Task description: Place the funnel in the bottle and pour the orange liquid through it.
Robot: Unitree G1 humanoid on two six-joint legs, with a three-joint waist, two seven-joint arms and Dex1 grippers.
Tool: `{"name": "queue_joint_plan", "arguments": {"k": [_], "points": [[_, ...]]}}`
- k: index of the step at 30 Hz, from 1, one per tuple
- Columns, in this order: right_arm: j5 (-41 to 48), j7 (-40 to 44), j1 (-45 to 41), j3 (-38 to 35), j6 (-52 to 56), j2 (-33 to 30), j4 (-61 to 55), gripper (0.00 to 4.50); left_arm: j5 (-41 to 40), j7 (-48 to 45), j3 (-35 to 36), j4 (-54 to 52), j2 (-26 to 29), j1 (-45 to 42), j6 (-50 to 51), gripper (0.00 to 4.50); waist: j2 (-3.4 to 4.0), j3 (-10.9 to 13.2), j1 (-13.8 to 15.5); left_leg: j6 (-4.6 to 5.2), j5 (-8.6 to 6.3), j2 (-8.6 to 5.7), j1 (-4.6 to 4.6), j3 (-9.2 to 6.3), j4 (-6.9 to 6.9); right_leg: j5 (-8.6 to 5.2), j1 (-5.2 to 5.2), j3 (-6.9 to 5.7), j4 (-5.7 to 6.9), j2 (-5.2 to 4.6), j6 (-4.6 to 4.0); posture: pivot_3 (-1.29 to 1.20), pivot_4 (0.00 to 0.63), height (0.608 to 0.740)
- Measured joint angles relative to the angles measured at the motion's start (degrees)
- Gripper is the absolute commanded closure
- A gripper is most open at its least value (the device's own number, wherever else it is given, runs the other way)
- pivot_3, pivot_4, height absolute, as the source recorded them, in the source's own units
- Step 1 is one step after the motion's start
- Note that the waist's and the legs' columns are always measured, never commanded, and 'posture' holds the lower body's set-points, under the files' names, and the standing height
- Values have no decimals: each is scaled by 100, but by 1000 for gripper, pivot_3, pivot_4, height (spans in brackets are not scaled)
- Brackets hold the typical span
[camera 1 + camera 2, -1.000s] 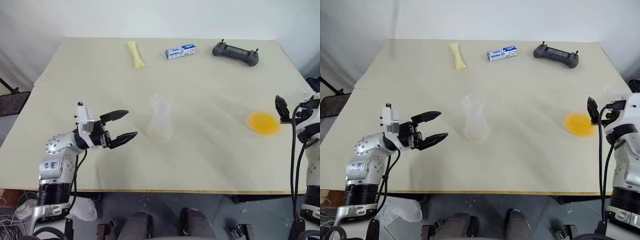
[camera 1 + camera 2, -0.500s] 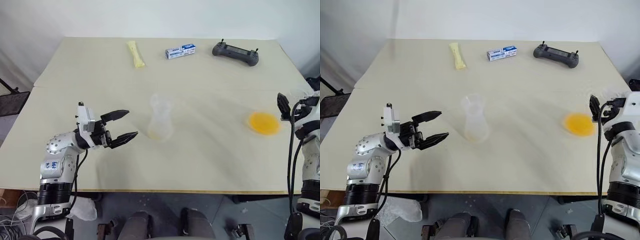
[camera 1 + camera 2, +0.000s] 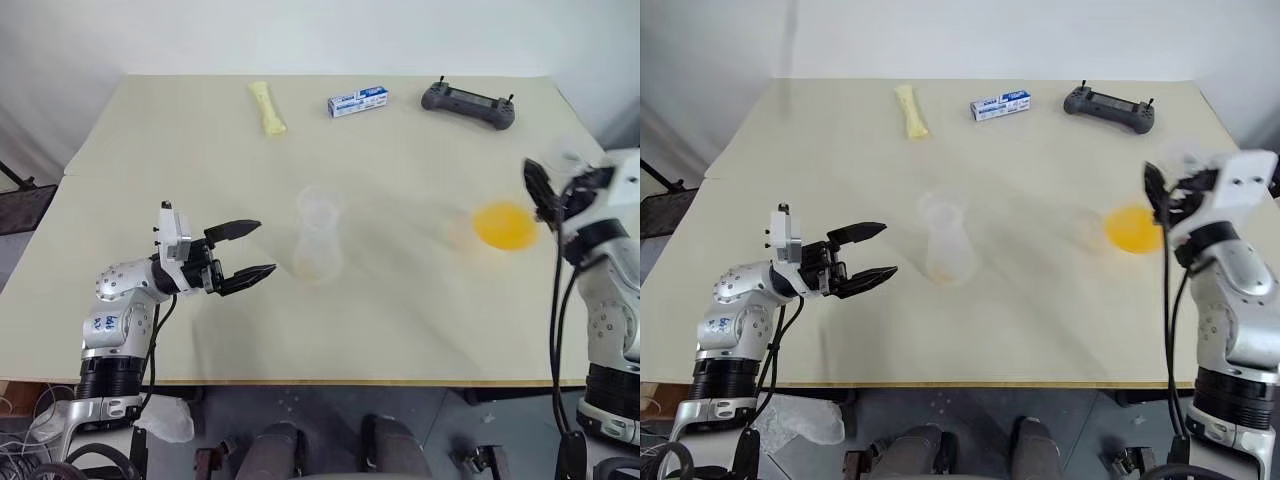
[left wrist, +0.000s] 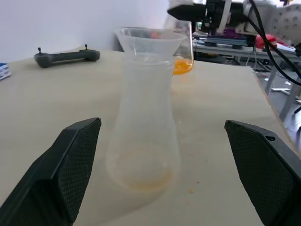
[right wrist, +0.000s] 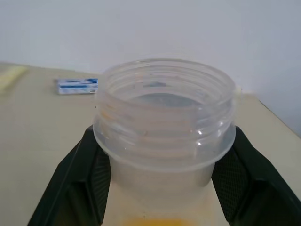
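Having closed on the neck of the round-bellied flask [image 5: 164, 122], the right hand [image 5: 162, 188] has lifted the orange liquid [image 3: 503, 225] toward the bottle [image 3: 319, 240], whose funnel [image 4: 149, 40] is seated. The left hand [image 3: 245, 252] stays spread beside it on the worktop [image 3: 400, 320]. Pouring follows.

We saw the right gripper [image 3: 1160, 195] and the round flask [image 3: 500, 222] it held smeared by motion blur, and the flask's belly was cut off in the right wrist view.
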Motion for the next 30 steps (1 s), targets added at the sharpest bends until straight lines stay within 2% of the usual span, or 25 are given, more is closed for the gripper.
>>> {"name": "queue_joint_plan", "arguments": {"k": [7,17,21,30], "points": [[-811,-41,-701,1308,460,-220,-762,2040,46,-316,12,511,47,-357,-117,0,-1,0,16,4,-2,-12,-5,-8,-3,0,-2,-4,0,-6,1,0,150,740],[-2228,603,-1146,2829,61,-451,-1019,2040,-8,-821,54,854,325,-404,87,0,-3,0,-79,4,-2,-10,-4,-6,-18,0,-7,-10,-2,-4,1,0,150,740],[-3045,870,-1486,3500,-226,-492,-920,2040,-2,-1040,25,1052,317,-631,-35,0,-3,1,-81,4,-2,-11,-4,-6,-18,0,-8,-10,-2,-4,1,0,150,740],[-4503,1159,-2115,4024,-871,-513,-360,2040,83,-1146,-62,1227,167,-690,-196,0,-4,0,-90,4,-2,-10,-6,-5,-23,0,-15,-11,-1,-4,1,0,150,740]]}}
